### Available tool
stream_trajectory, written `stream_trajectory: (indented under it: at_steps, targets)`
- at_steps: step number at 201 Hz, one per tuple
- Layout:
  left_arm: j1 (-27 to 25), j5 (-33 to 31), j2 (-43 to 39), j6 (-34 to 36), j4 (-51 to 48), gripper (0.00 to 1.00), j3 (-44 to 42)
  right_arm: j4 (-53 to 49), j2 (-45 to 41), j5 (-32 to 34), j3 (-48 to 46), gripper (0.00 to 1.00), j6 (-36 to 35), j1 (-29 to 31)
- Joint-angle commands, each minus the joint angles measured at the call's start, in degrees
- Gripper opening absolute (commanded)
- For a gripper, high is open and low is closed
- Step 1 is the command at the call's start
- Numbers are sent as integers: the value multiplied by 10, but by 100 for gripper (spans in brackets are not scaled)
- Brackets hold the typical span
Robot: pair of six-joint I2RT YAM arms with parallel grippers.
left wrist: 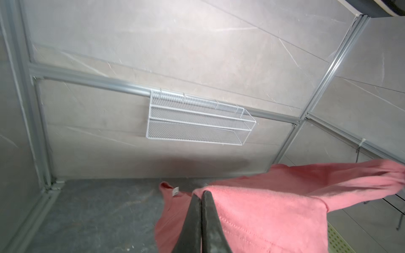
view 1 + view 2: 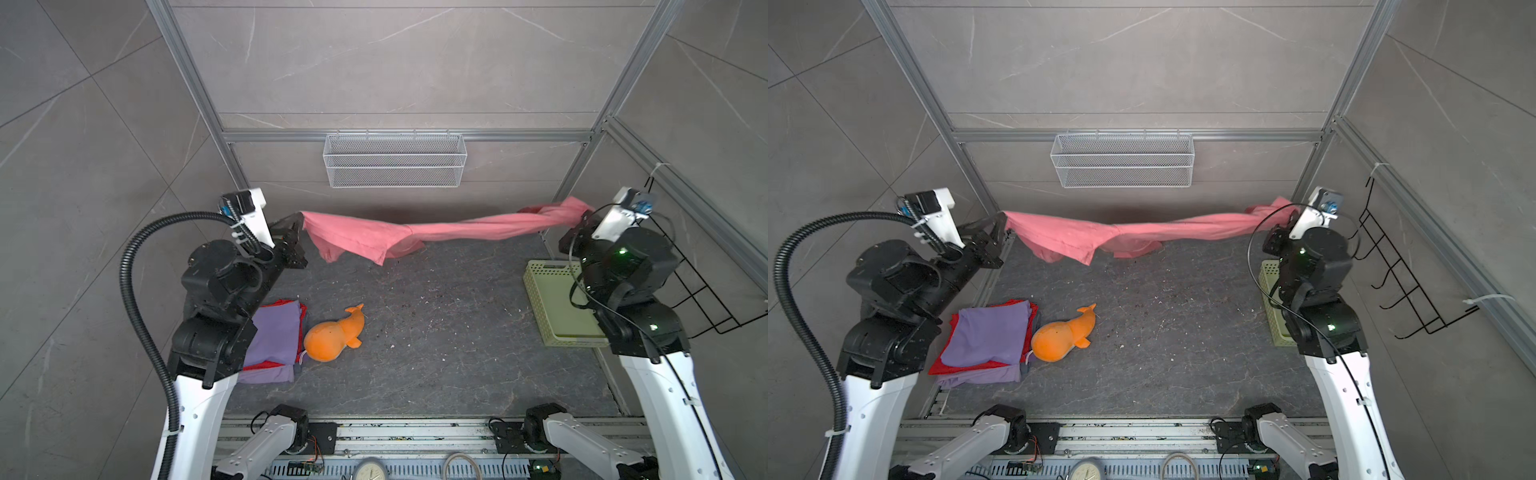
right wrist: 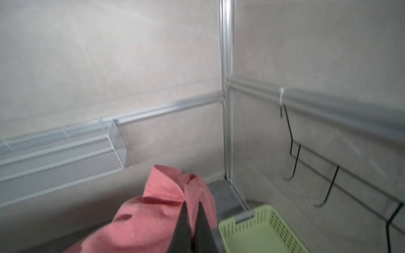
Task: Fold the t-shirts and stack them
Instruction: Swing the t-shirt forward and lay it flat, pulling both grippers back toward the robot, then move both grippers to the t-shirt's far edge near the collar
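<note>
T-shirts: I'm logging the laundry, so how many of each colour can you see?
Salmon-pink t-shirt: 1, stretched between the left gripper and the right gripper, both shut on it.
Lavender-purple t-shirts: 2 in the stack, one on top, one at the bottom.
Red t-shirt: 1, between them.
Total: 4 visible.

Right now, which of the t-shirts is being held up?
The salmon-pink cloth t-shirt, stretched between the left fingers and right fingers. The lavender-purple t-shirt and bright red t-shirt lie folded in a stack on the table.
</note>
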Motion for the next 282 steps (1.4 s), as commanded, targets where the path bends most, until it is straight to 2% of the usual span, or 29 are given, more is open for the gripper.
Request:
stream_trajectory:
  at_steps: [1,15,33,62,92,147,189,198,206,227,235,239,259,282]
  targets:
    - [1,66,-19,-112,-45,0,-131,-129,-9,40,-116,0,77,-2]
    - [0,90,-54,-163,-64,0,-207,-161,-19,43,-173,0,105,-2]
    - [0,88,-77,-184,-115,0,-263,-169,-5,23,-225,0,119,-2]
    - [0,81,-57,-187,-208,0,-307,-152,58,-4,-269,0,143,-2]
    - [0,81,-32,-197,-219,0,-359,-136,107,-6,-276,0,152,-2]
    - [1,122,-16,-174,-226,0,-345,-157,139,15,-262,0,149,-3]
    - [0,195,-35,-164,-295,0,-324,-311,98,28,-238,0,188,-4]
    - [0,215,-40,-161,-314,0,-323,-353,87,28,-228,10,218,-3]
    - [0,217,-47,-156,-338,9,-318,-387,78,39,-219,29,243,-4]
    - [0,187,-69,-151,-372,37,-280,-420,43,45,-175,48,261,-3]
    - [0,177,-73,-146,-375,43,-256,-423,32,45,-148,53,262,-4]
    - [0,173,-73,-143,-373,44,-244,-423,26,43,-131,61,262,-4]
    - [0,152,-55,-137,-360,48,-198,-381,12,15,-94,62,238,-3]
    - [0,165,-6,-132,-292,51,-197,-300,27,-51,-105,58,212,-3]
